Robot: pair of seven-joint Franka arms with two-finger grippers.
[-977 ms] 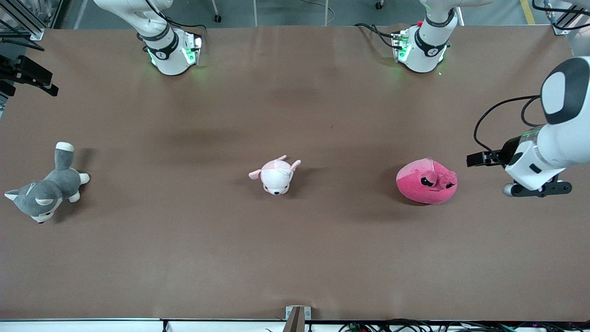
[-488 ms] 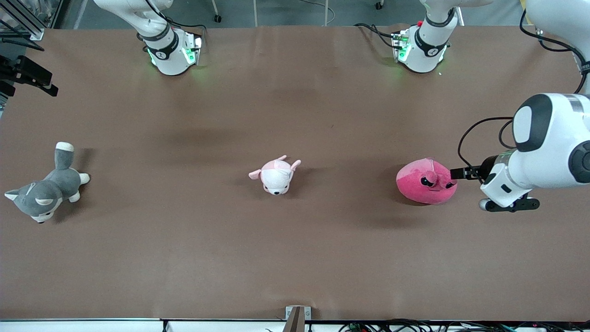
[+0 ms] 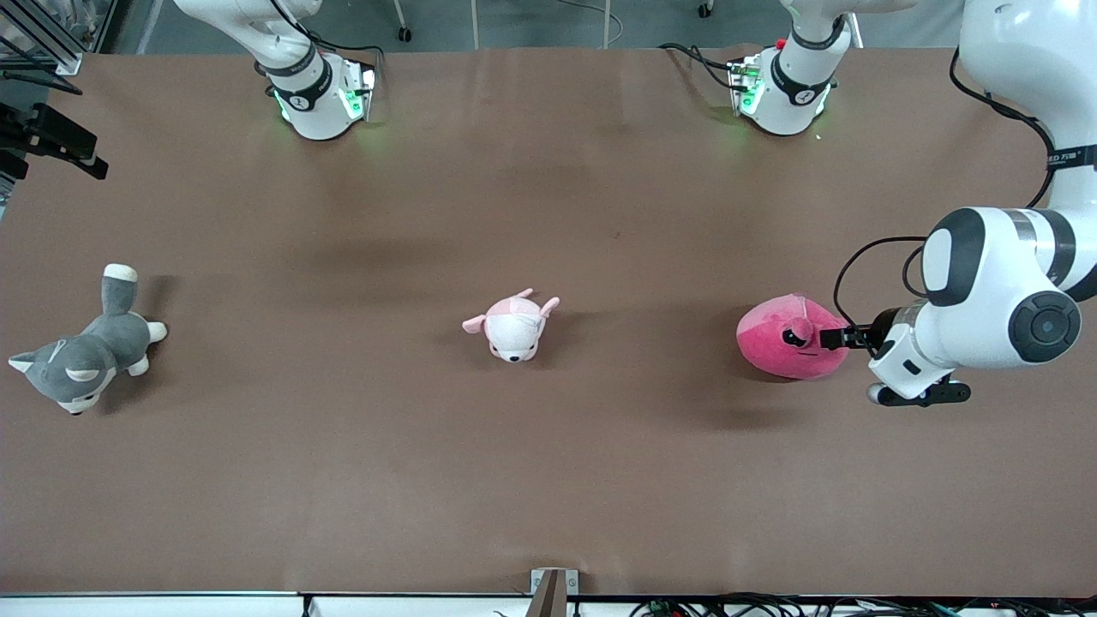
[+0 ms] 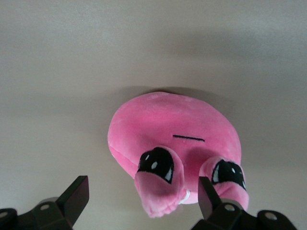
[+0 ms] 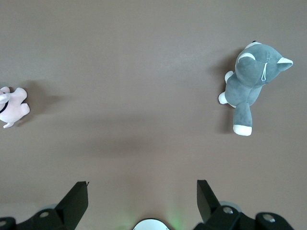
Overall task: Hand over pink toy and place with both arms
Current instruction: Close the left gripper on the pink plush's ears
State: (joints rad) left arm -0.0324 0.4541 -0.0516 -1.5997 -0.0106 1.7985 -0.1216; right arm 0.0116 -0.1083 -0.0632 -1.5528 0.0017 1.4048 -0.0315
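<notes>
I count three plush toys on my brown table [image 3: 600, 480], set in a loose row and well apart from one another. The pink toy [image 3: 784, 343], the one round hot-pink blob among them, lies toward my left arm's end; in my left wrist view [image 4: 168, 139] I see its two dark sleepy eyes, one thin straight mouth line and two small bumps. My left gripper [image 3: 836, 337] is at the edge of this toy, on the side toward my left arm's end of the table, and its two black fingers [image 4: 76, 194] stand wide apart with one bump between them; they hold nothing, and I cannot tell whether a fingertip touches the plush. The small pale pink-and-white animal plush [image 3: 514, 326] sits at the middle of the row. The one grey-and-white dog plush [image 3: 84, 356] lies toward my right arm's end, with one white-tipped tail pointing away from the front camera. My right gripper [image 5: 142, 199] waits high above the table near its far edge, at my right arm's end; those two toys both show in its wrist view, and its two fingers are spread wide and empty. My two white arm bases [image 3: 319, 98] stand along the table's edge farthest from the front camera.
</notes>
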